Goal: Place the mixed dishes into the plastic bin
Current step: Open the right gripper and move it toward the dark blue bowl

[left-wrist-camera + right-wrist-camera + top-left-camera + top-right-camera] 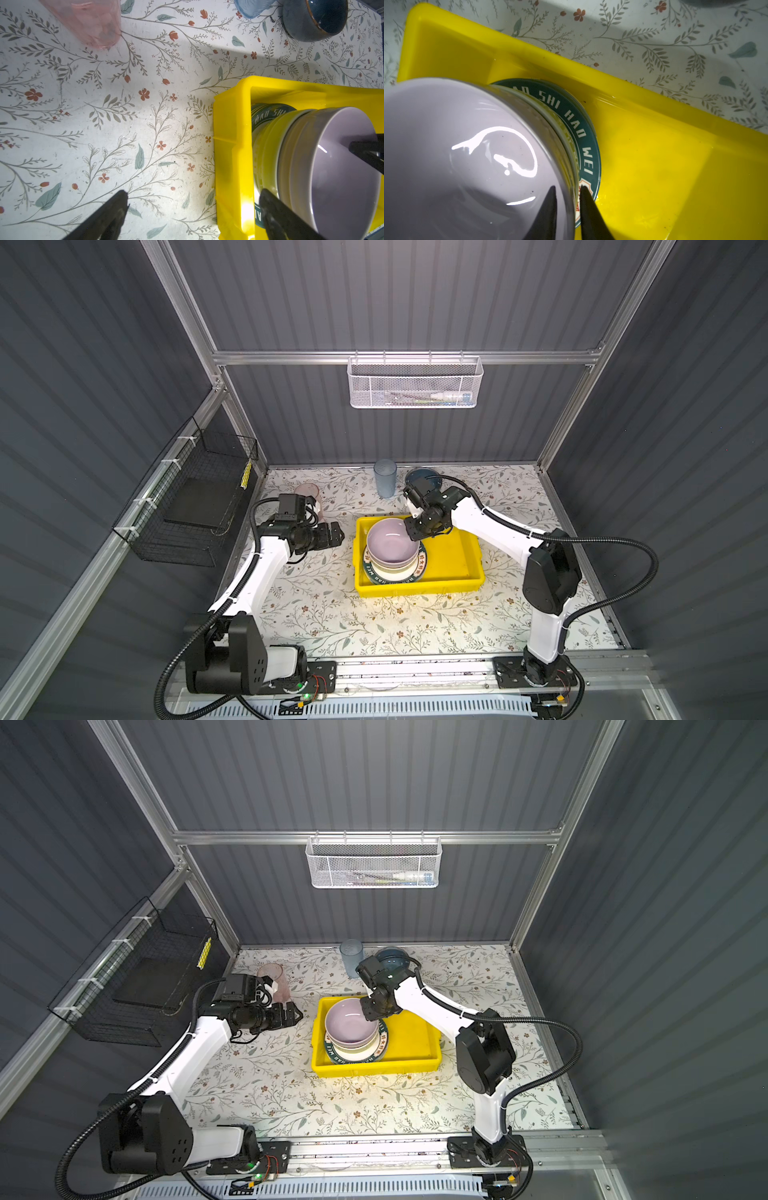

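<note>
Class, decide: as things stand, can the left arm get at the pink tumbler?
Probably yes. The left gripper is open and empty, and only bare table lies between it and the pink tumbler; the yellow bin sits off to the other side.

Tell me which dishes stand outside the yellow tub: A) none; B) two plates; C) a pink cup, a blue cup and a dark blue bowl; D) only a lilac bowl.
C: the pink cup, blue cup and dark blue bowl stand on the table behind the yellow tub.
</note>
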Controlling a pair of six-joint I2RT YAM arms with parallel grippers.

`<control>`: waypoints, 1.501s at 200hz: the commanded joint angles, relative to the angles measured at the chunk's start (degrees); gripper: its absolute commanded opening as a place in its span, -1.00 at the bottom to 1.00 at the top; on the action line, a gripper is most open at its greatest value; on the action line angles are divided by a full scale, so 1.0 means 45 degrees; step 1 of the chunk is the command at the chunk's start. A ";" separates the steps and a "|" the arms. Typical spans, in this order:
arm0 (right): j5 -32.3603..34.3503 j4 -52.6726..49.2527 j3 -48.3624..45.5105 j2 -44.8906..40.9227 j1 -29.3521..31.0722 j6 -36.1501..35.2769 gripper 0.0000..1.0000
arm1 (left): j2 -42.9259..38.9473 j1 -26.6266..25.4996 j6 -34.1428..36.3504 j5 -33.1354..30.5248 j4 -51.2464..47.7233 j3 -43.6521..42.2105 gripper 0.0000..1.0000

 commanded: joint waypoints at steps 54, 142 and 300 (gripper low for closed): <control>0.0405 0.0873 -0.0048 -0.1485 -0.1245 -0.0685 0.22 | -0.0006 0.0123 0.0210 -0.0042 -0.0232 -0.0154 0.99; -0.1363 0.4757 0.0656 0.0983 -0.5228 -0.0808 0.40 | 0.0068 0.0124 0.0204 0.0021 -0.0172 -0.0205 0.99; -0.2724 0.4739 0.5499 0.6567 -0.5973 0.1071 0.20 | 0.0523 0.0124 0.0143 -0.0021 -0.0172 -0.0176 0.99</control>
